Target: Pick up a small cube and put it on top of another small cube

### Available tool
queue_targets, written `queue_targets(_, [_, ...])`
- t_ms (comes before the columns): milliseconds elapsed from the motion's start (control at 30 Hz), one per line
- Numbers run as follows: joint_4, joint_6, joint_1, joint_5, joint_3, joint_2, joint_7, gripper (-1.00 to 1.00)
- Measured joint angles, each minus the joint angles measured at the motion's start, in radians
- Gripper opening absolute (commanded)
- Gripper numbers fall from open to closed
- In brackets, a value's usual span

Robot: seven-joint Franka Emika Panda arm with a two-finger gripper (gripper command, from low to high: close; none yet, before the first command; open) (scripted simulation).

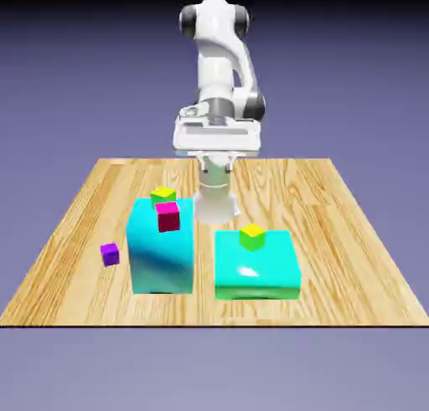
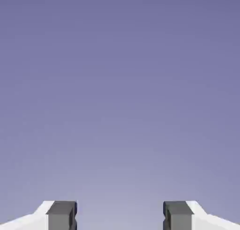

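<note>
- Exterior view: the small violet cube (image 1: 110,254) sits on the wooden desk (image 1: 327,233), towards the exterior view's left, a little apart from the tall cyan block (image 1: 162,254).
- That cube is probably light and stiff, with little risk of crushing; its smooth-looking faces might slip or twist if caught off centre (a guess, since nothing is touching it).
- Best hold: two opposite upright sides, pads flat and square to them, around mid-height, keeping the top and underside free for stacking. Its edges look slightly turned in the picture, so the wrist should probably be matched to them.
- The gripper (image 2: 120,215) is open, its fingertips well apart with nothing between them; the hand view shows only backdrop beyond.
- Small cubes, four: one violet, one magenta-pink cube (image 1: 168,218) and two yellow-green, namely the rear yellow-green cube (image 1: 163,193) by the tall block and the other yellow-green cube (image 1: 252,237) at the low cyan block (image 1: 256,267).
- Larger blocks, two: one tall, one low (both cyan).
- Robot arms, one: the white Panda arm (image 1: 216,66), with one gripper and two fingertips.
- Which cube should receive the violet one, I cannot tell.
</note>
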Motion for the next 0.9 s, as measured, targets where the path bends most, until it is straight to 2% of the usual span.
queue_targets(733, [0.554,-0.622,0.142,0.435,-0.443,0.797,-0.280,0.00])
queue_targets(900, [0.667,-0.831,0.072,0.503,-0.560,0.978,-0.278,0.00])
